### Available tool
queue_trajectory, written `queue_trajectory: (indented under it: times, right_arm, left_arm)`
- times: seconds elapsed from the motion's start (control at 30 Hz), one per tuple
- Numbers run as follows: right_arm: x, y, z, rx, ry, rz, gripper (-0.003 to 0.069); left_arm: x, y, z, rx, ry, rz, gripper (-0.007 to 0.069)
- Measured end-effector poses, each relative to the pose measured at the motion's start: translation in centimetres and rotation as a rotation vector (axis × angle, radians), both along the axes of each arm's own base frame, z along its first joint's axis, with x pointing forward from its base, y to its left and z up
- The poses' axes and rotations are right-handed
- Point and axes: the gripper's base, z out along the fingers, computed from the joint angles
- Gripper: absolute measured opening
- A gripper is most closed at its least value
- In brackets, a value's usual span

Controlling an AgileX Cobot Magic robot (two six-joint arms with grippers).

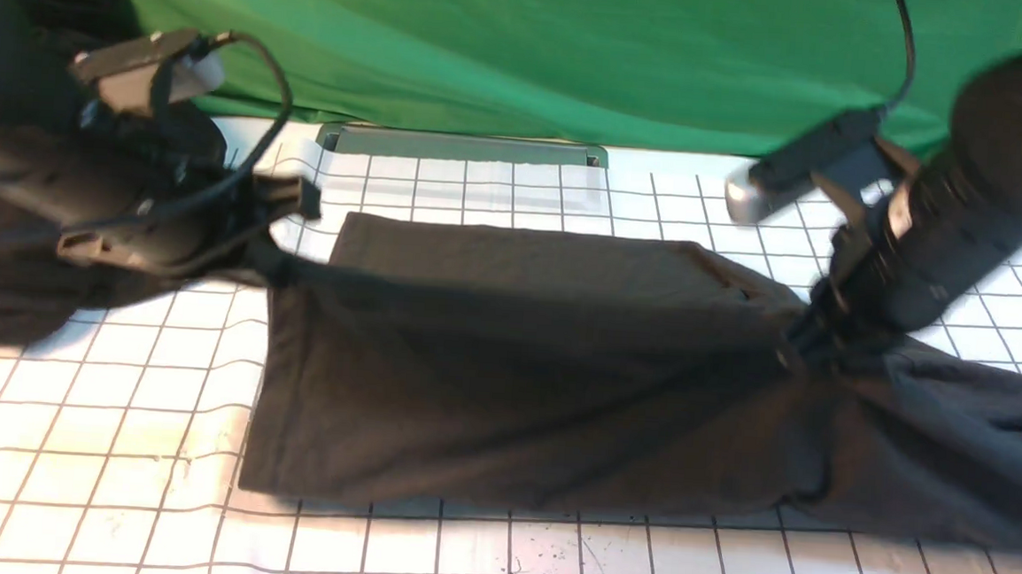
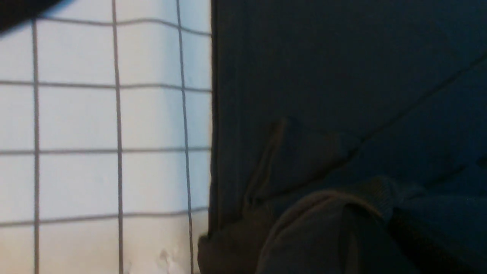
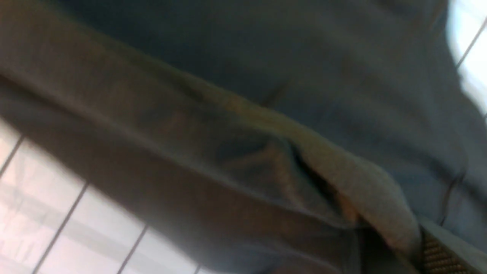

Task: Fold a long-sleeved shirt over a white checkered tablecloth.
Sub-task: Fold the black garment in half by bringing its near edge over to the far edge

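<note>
Shirt (image 1: pixel 515 367) lies as a wide dark band across the middle of the tablecloth (image 1: pixel 67 437), with its right end trailing past the right arm toward the frame edge. Left gripper (image 1: pixel 275 259) is clamped on a pinch of cloth at the band's left end. Right gripper (image 1: pixel 799 338) is clamped on a gathered bunch toward the right end. Both grip the shirt, and an edge is stretched between them. Reads to me as a lengthwise fold mid-carry; can't tell from here whether the held edge is headed near or far. To do it well, move both arms at matched height and pace so the span is taut but not stretched, since sag in the middle means a crooked crease. Use a grid line as reference and land the held edge parallel to the opposite one. Lower until the cloth rests before letting go, or the corners may spring back. Risk on the left: the black heap (image 1: pixel 24 275) sits just beside that gripper and could snag. The right tail is bunched and probably needs its own pass. Print not visible.
</note>
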Motion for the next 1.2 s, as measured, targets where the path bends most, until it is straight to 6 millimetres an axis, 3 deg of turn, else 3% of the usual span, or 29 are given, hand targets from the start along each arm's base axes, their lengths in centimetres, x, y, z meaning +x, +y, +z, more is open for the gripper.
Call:
queue_trajectory:
  times: [0.13, 0.17, 0.23, 0.37, 0.53, 0.7, 0.87, 1.0, 1.1, 1.2]
  right_arm:
    - [4.6, 0.4, -1.1, 0.013, -0.029, -0.032, 0.0043]
    - [4.9, 0.5, -1.0, 0.016, -0.035, -0.034, 0.0043]
    - [7.5, 0.7, -2.7, 0.017, -0.039, -0.05, 0.0043]
    - [10.4, 1.0, -5.5, 0.013, -0.027, -0.066, 0.0043]
    - [12.4, 1.1, -7.1, 0.021, -0.05, -0.072, 0.0046]
    - [13.7, 1.2, -7.9, 0.052, -0.118, -0.068, 0.0052]
    - [14.4, 1.4, -8.5, 0.065, -0.165, -0.055, 0.0083]
    - [14.7, 1.4, -8.9, 0.068, -0.183, -0.049, 0.0153]
    - [14.7, 1.4, -9.2, 0.051, -0.182, -0.042, 0.0281]
    - [14.7, 1.0, -9.0, -0.004, -0.17, -0.031, 0.034]
  left_arm:
    - [5.7, 0.6, -2.2, -0.012, 0.029, 0.044, 0.0017]
    - [6.0, 0.6, -2.7, -0.012, 0.039, 0.046, 0.0017]
    - [9.1, 0.5, -3.5, -0.018, 0.036, 0.051, 0.0017]
    - [12.5, 0.6, -5.0, -0.026, 0.045, 0.063, 0.0017]
    - [15.1, 1.2, -6.1, -0.038, 0.033, 0.089, 0.0017]
    - [16.6, 1.7, -7.3, -0.057, -0.014, 0.127, 0.0017]
    - [17.0, 1.7, -8.1, -0.052, -0.02, 0.127, 0.002]
    - [17.2, 1.7, -8.8, -0.044, -0.021, 0.125, 0.0044]
    - [17.3, 1.8, -9.3, -0.036, -0.018, 0.123, 0.0125]
    - [17.2, 1.7, -9.2, -0.034, -0.012, 0.118, 0.0209]
